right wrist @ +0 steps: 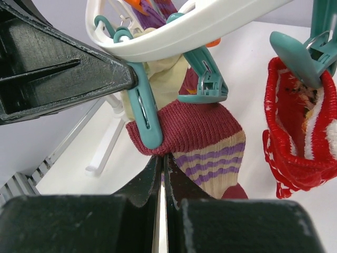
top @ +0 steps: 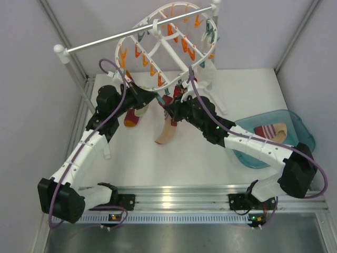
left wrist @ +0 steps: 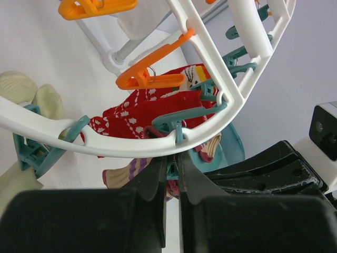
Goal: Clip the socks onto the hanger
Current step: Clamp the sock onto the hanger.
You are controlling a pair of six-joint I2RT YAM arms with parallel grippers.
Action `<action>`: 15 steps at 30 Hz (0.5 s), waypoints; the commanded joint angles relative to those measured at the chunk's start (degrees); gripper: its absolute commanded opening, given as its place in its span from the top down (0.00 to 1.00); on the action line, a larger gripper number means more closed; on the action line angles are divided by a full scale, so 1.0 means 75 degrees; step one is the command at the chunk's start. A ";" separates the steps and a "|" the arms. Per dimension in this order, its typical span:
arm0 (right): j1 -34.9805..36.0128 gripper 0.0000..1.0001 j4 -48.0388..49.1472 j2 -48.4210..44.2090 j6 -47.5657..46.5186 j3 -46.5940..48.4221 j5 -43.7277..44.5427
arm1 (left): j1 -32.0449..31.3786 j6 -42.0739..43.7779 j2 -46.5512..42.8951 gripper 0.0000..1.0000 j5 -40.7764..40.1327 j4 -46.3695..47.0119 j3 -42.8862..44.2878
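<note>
— Which step is this?
— Clipping. Sock 2 (top: 271, 132) lies in the basin (top: 303, 129) by the table's (top: 210, 158) right edge. Farther in, my right end effector (right wrist: 161, 161) is pinched shut on sock 1 (right wrist: 205, 126) at its cuff. My left end effector (left wrist: 169, 163) squeezes the teal clip (right wrist: 145, 113) astride it, under the hanger (right wrist: 210, 23).
— Next?
— I'd ease the left off so the clip bites.

Left arm (top: 87, 150): white link shells, black joint housings, purple cable (top: 117, 108) looped alongside. Right arm (top: 258, 147): same build, small green light (top: 216, 127) at the wrist. Left gripper (left wrist: 171, 161): matte black, wedge-shaped fingers (left wrist: 152, 182), scuffed edges.
</note>
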 commanded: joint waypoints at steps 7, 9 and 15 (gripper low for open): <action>0.0102 1.00 0.0526 0.0100 -0.0001 0.0598 -0.0087 | 0.0036 -0.0118 -0.0138 0.53 -0.0014 0.0357 0.0067; 0.0102 1.00 0.0515 0.0088 -0.0024 0.0586 -0.0099 | 0.0036 -0.0130 -0.0174 0.48 -0.0049 0.0369 0.0067; 0.0090 1.00 0.0549 0.0065 -0.0141 0.0528 -0.0250 | 0.0094 -0.0083 -0.0220 0.48 -0.0167 0.0439 0.0114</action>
